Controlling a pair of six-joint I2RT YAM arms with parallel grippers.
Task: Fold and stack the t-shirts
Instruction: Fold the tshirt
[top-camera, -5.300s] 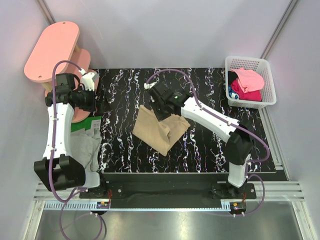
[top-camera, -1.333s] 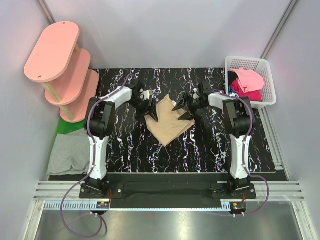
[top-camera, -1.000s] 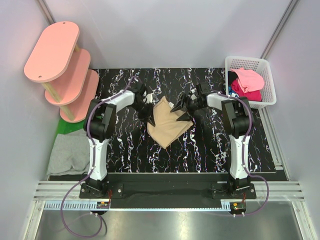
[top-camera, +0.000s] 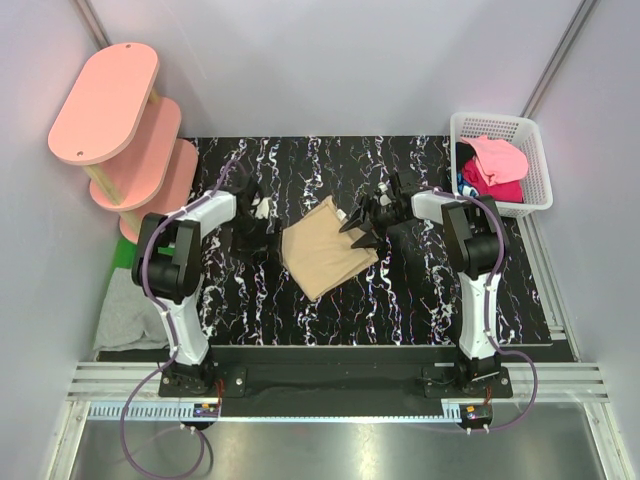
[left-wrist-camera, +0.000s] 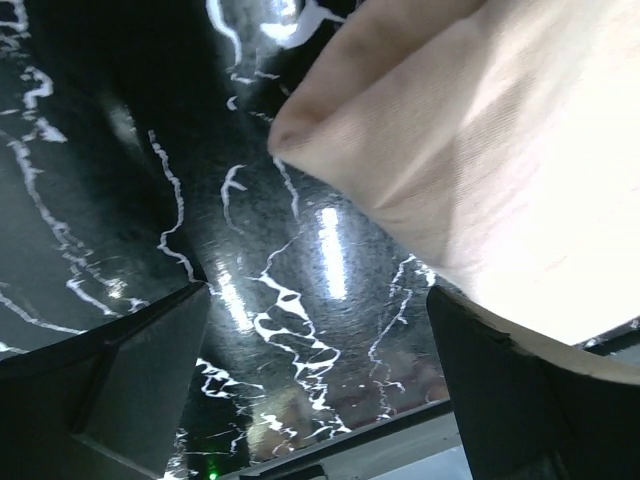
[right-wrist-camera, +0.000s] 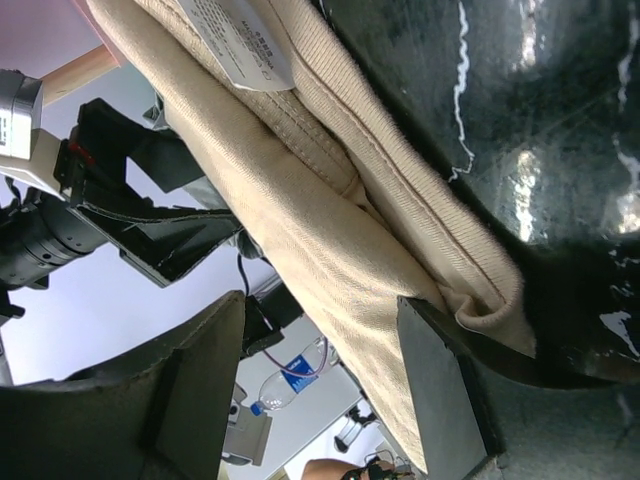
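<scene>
Folded tan cotton t-shirt (top-camera: 325, 250) mid-table: right gripper (top-camera: 360, 220), jaws spread, straddles its collar edge; left gripper (top-camera: 258, 230), spread too, waits just beside its left corner.

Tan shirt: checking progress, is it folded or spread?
Folded: the tan shirt lies as a compact square, layers stacked at its edge.

A black tabletop (top-camera: 400, 290) veined with white marbling fills the middle of the top view. At its far left corner stands a pink shelf unit (top-camera: 105, 90) of three oval tiers stepped one below the next, joined by a pale wooden post (top-camera: 97, 185). At the far right corner sits a white plastic basket (top-camera: 540, 160) with slotted walls, covering part of the tabletop. A silver slotted rail (top-camera: 330, 405) runs along the near side, and plain grey walls close in behind.
</scene>
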